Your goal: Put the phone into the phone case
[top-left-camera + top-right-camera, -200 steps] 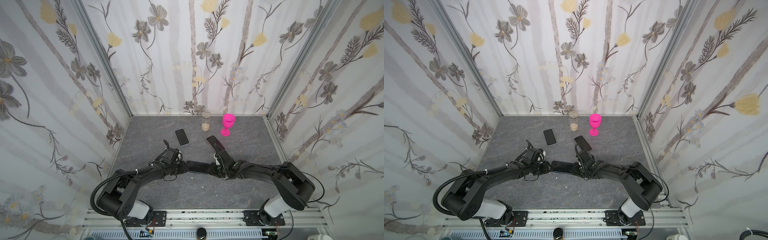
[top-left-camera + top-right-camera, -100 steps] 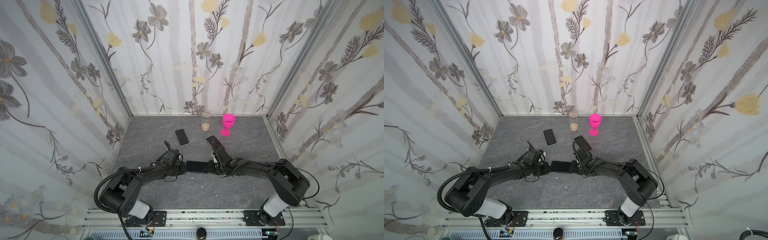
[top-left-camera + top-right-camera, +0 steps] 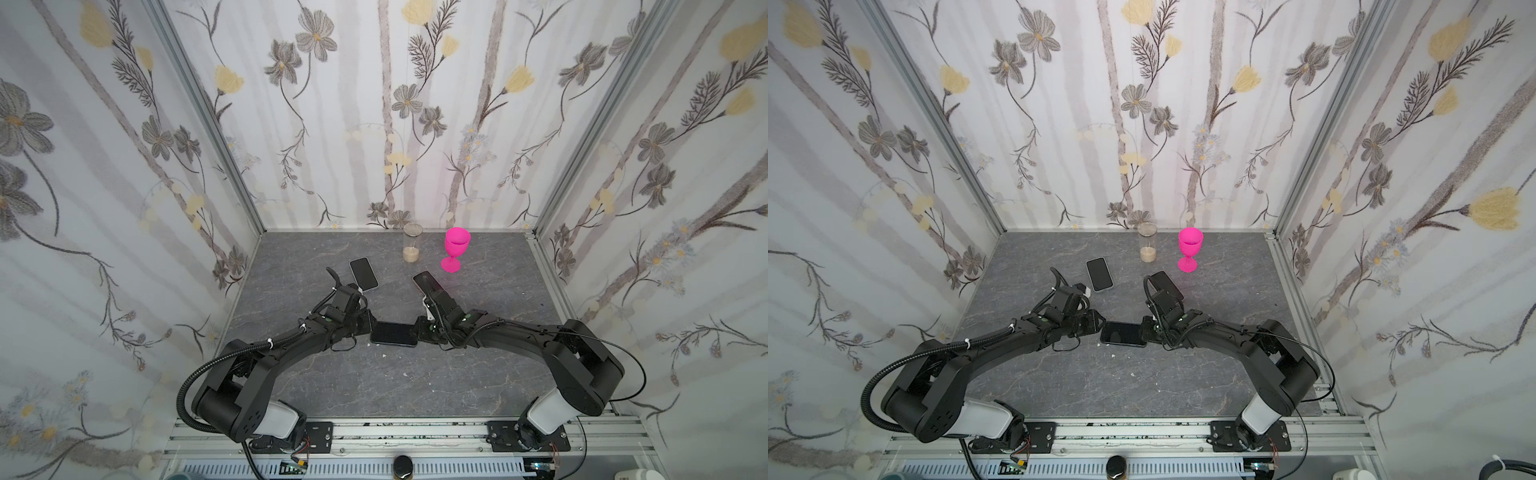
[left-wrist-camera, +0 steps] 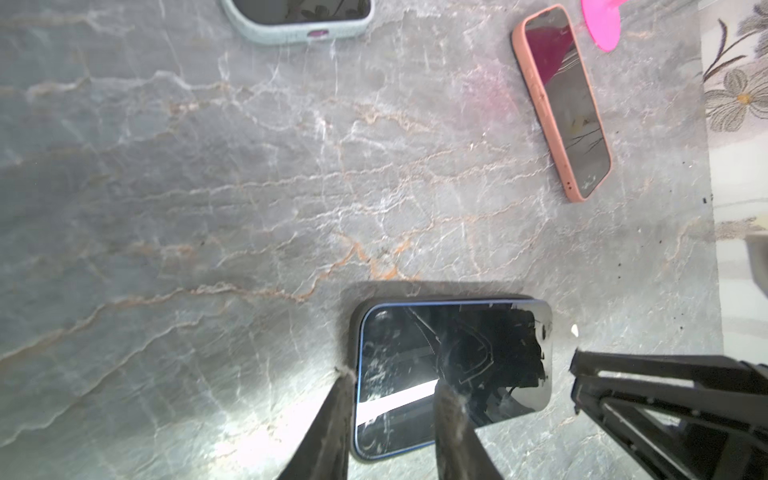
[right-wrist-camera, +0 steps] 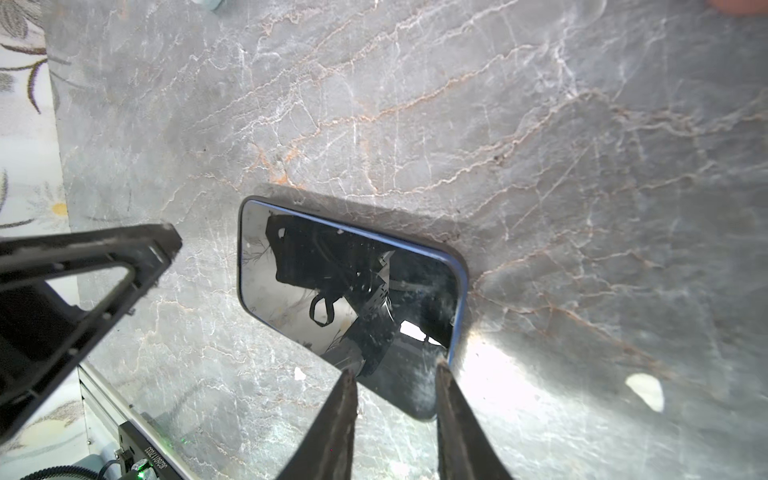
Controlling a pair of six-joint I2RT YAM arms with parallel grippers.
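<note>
Left wrist view: the left gripper (image 4: 395, 379) has its jaws narrowly spread and is pinching nothing. One fingertip (image 4: 446, 386) rests on the glass of the phone (image 4: 478, 353), and the other is down just outside the dark phone case (image 4: 354, 332) rim. In the right wrist view, the right gripper (image 5: 395, 368) is also partly spread and straddles a corner at the opposite end. I cannot tell whether it clamps that corner.

The phone lies flat mid-table between the grippers. Its blue frame appears to sit inside the case, but I cannot tell whether every corner is seated.

As I judge it, the main risks are these:
- Pressing at one end could pop the far corner back out.
- The tip on the slick glass could skate.
- The outer finger could drag the soft rim outward.
- A twist from the right gripper could lever the phone up.

The two grippers work close together and could knock each other. The salmon-cased phone (image 4: 561, 104), the pale-cased phone (image 3: 363, 273), the pink goblet (image 3: 456, 249) and the glass tumbler (image 3: 412, 248) stand well apart on the marble table (image 3: 415, 386).
</note>
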